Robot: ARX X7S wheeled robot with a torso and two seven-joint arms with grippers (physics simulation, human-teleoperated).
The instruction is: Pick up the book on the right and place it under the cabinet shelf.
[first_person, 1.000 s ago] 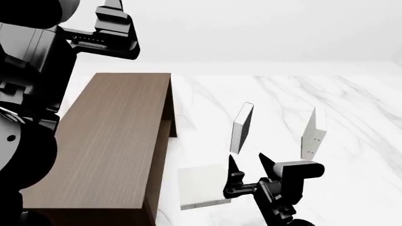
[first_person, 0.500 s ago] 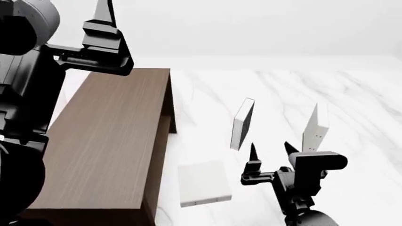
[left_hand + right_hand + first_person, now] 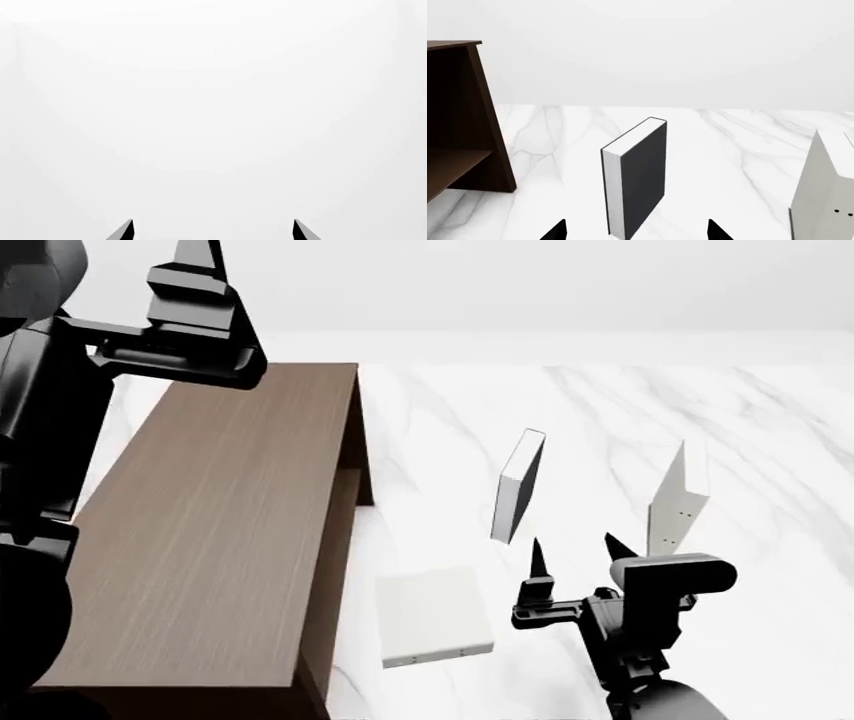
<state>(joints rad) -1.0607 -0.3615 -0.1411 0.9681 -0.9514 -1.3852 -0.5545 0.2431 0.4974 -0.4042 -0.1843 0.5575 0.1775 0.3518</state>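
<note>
1. White fills nearly the whole left wrist view. Only the two dark tips of the left end effector [image 3: 212, 231] show, set wide apart with nothing between them, so it is open and empty.

2. Head view: a white marble desk [image 3: 774, 440] carries everything. The dark brown cabinet shelf [image 3: 200, 540] stands at the left. The left end effector [image 3: 194, 310] is raised above its far end, away from the books. The book [image 3: 671, 502], thin and white with two tiny dots on its pale spine, stands upright at the right. A black-faced book [image 3: 517, 486] stands upright between it and the cabinet. A third white book [image 3: 433, 616] lies flat near the cabinet's foot. The right end effector [image 3: 578, 552] is open and empty, near the viewer. Its tips point into the gap between the two upright books.

3. Right wrist view: the black-faced book [image 3: 635, 179] stands dead ahead between the open tips of the right end effector [image 3: 637, 230]. The book [image 3: 825, 192] is off at the right edge. The cabinet shelf [image 3: 464, 120] shows its inner board at the left.

4. Judged from this, the reach is not yet lined up. The right arm should shift rightward to centre on the white book, then close across its thin width. The black-faced book is the likely obstacle, and both upright books look easy to topple. The flat book lies near the cabinet opening.
</note>
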